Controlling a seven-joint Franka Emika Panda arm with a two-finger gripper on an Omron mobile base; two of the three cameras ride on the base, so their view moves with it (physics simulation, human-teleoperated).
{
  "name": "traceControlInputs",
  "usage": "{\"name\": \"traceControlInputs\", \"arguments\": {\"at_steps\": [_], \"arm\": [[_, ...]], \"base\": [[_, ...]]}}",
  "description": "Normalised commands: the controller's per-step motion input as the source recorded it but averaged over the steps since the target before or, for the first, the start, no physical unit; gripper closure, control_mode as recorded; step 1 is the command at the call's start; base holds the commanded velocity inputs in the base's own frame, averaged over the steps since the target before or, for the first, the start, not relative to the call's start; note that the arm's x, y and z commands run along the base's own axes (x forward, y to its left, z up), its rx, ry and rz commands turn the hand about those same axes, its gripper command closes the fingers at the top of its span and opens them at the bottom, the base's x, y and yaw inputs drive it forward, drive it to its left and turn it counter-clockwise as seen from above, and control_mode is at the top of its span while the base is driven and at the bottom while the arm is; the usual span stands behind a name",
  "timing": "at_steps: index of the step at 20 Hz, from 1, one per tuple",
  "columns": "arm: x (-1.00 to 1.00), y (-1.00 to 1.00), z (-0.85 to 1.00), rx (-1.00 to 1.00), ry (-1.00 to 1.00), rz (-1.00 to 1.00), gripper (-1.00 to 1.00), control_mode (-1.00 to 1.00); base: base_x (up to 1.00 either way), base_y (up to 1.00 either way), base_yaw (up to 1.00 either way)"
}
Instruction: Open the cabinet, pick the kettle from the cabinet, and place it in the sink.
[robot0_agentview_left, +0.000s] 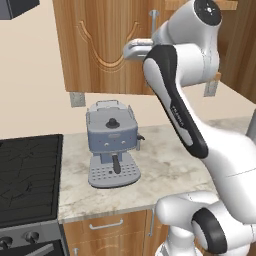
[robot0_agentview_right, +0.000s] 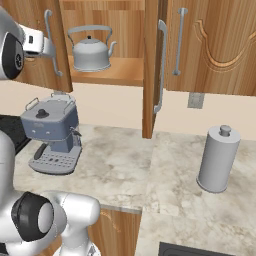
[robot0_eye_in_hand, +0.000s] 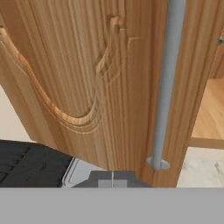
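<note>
At the bottom of the right base view, the white robot arm (robot0_agentview_right: 47, 215) rises from the lower left corner, and a dark strip, probably the rim of the sink (robot0_agentview_right: 197, 249), shows at the bottom edge right of centre. Beyond the arm lies a pale marble counter (robot0_agentview_right: 125, 165). On it, at left of centre, stands a blue-grey espresso machine (robot0_agentview_right: 52, 135); a tall grey canister with a knob (robot0_agentview_right: 218, 159) stands at the right. In the left base view, a black stovetop (robot0_agentview_left: 27, 177) fills the lower left, just beside the same machine.

Higher and farther back hangs the wood cabinet (robot0_agentview_right: 210, 45), both its doors swung open. The right door (robot0_agentview_right: 151, 70) stands edge-on at the centre of the right base view, with its long silver handle (robot0_agentview_right: 161, 65) facing the camera. The kettle (robot0_agentview_right: 90, 50) sits upright on the cabinet shelf, at upper left of centre in that view.

The gripper (robot0_agentview_right: 50, 48) is at the far upper left, against the bar handle of the left door (robot0_agentview_right: 52, 42). In the hand view that left door's carved wood and silver bar are close up. The jaws are closed, holding nothing that can be made out.
</note>
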Motion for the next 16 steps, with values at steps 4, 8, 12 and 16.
{"name": "traceControlInputs", "arguments": {"at_steps": [4, 8, 12, 16], "arm": [[-0.2, -0.22, 0.03, 0.0, -0.07, 0.0, 1.0, -1.0], [-0.06, -0.33, 0.04, 0.0, -0.05, 0.0, 1.0, -1.0], [0.0, -0.41, 0.0, 0.0, 0.0, 0.0, -1.0, -1.0], [0.0, -0.39, 0.0, 0.0, 0.01, -0.01, -1.0, -1.0]], "base": [[0.0, 0.0, 0.0], [0.0, 0.0, 0.0], [0.0, 0.0, 0.0], [0.0, 0.0, 0.0]]}}
